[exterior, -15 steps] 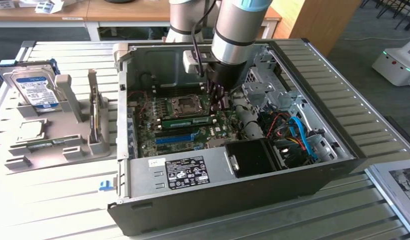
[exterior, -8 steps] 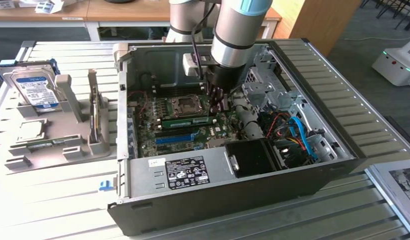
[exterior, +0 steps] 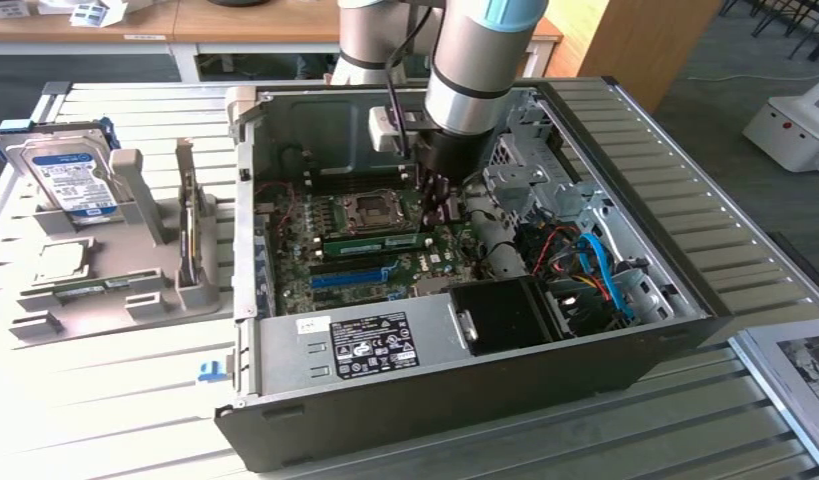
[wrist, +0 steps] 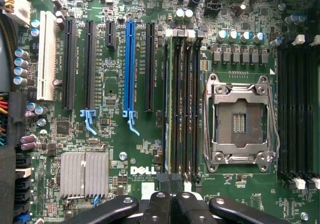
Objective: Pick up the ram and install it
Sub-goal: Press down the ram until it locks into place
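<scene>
Gripper [wrist: 172,204], jaws clenched and empty, above the motherboard [wrist: 150,164]. The ram [exterior: 372,241] sits in a slot beside the processor socket [wrist: 241,120].

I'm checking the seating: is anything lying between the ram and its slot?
Nothing visible does. The ram already stands on edge in the slot row beside the CPU socket, with the shut hand over one end.

Green ram [exterior: 372,241]; blue expansion slot [wrist: 130,66].
</scene>
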Controlling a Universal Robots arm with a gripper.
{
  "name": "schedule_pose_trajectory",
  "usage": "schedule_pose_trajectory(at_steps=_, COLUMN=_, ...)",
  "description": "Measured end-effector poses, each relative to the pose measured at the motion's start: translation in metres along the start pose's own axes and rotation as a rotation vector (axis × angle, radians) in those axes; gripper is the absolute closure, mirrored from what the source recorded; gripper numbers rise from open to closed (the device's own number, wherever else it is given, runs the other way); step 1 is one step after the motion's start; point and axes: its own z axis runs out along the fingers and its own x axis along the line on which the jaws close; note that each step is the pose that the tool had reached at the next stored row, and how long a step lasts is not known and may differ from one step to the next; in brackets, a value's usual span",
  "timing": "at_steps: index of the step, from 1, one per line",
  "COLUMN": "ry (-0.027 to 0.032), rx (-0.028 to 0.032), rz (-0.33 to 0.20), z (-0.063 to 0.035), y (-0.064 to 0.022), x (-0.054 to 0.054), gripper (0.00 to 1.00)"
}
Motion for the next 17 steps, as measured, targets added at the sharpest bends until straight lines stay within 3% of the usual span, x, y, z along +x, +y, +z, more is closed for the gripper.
schedule_pose_trajectory(at_steps=17, ry=0.0003, rx=-0.0001, rz=0.0, z=0.0059, y=-0.0009, x=0.0004, gripper=0.9)
